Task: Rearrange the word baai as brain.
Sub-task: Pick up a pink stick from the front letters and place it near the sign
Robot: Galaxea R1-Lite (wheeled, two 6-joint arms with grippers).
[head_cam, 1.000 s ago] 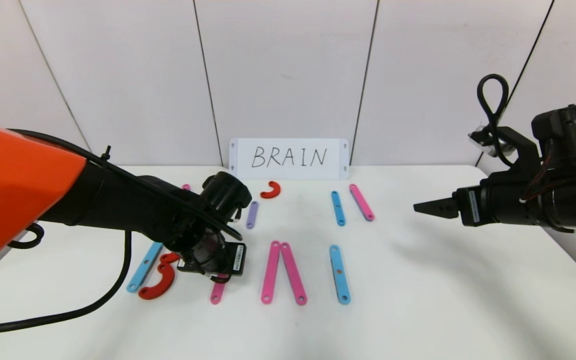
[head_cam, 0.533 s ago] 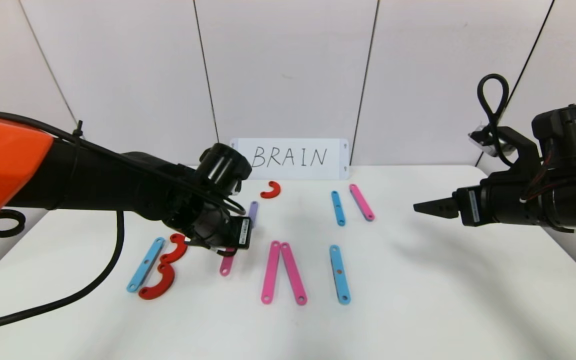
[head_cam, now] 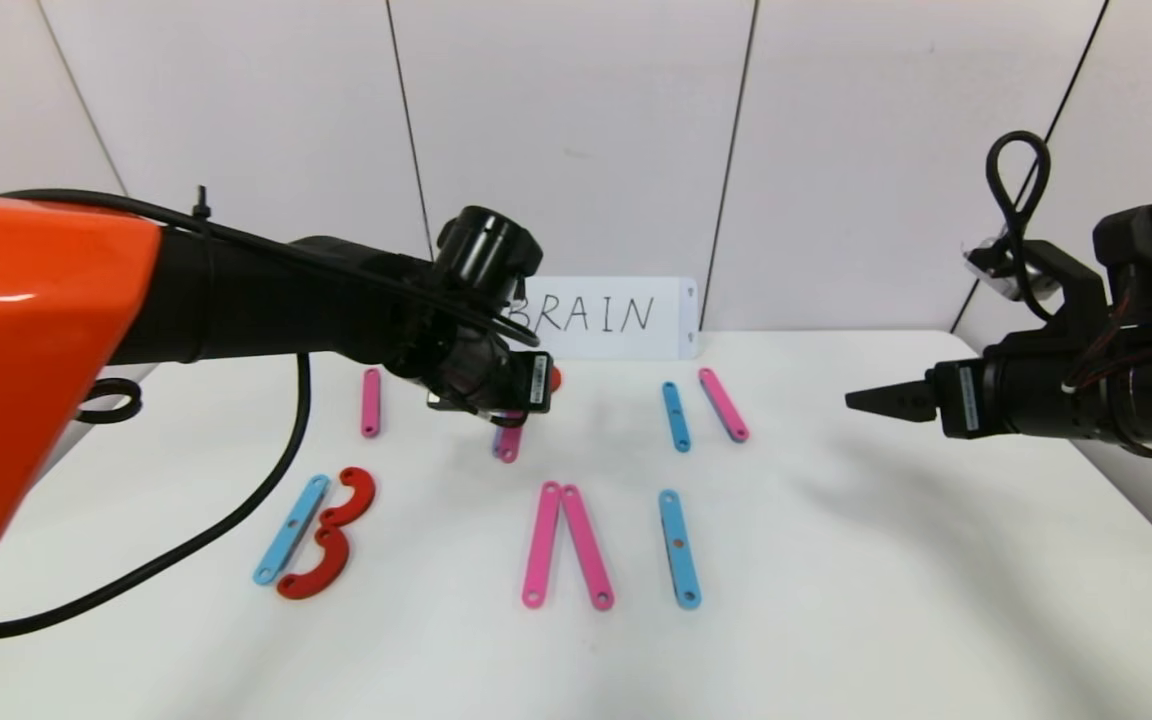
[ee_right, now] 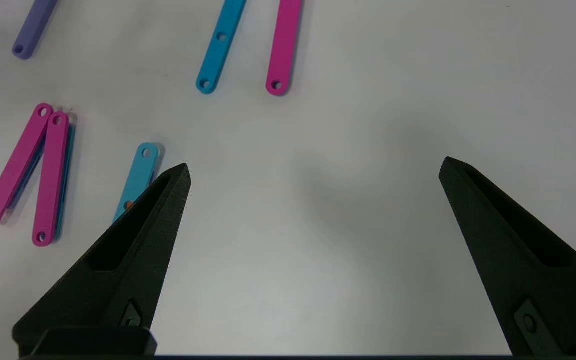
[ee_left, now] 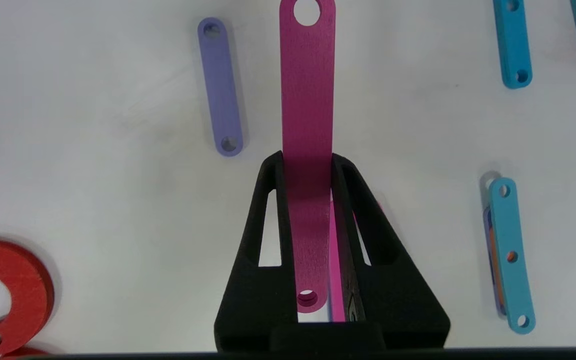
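In the head view, your left pincer (head_cam: 509, 425) hangs above the tabletop (head_cam: 836, 560) in front of the white BRAIN card (head_cam: 604, 317), pressed together on a pink strip (head_cam: 508, 440) whose lower end dangles below it. Just behind the pincer a red curved piece (head_cam: 555, 379) peeks out, mostly hidden. Off to its left lies another short pink strip (head_cam: 371, 402). Nearer you and further left sit a blue strip (head_cam: 291, 529) and two red curved pieces (head_cam: 331, 535) touching it, forming a B. Nearer you on the pincer's right, two long pink strips (head_cam: 566, 545) meet at their far ends, with a long blue strip (head_cam: 679, 549) just to their right. To its right, level with it, lie a short blue strip (head_cam: 676, 416) and a slanted pink strip (head_cam: 723, 404). Your right pincer (head_cam: 881, 401) is parked well off to the right, above the tabletop.

In the left wrist view, the left pincer (ee_left: 308, 160) grips the held pink strip (ee_left: 307, 100) between its fingers (ee_left: 270, 200), the strip projecting past the tips. A purple strip (ee_left: 220, 86) lies on the tabletop just beside it; whether the strip touches the surface you cannot tell.

In the right wrist view, the right pincer (ee_right: 315, 167) is spread wide with nothing between its fingers (ee_right: 138, 235); the long blue strip (ee_right: 137, 175) lies partly behind one finger.
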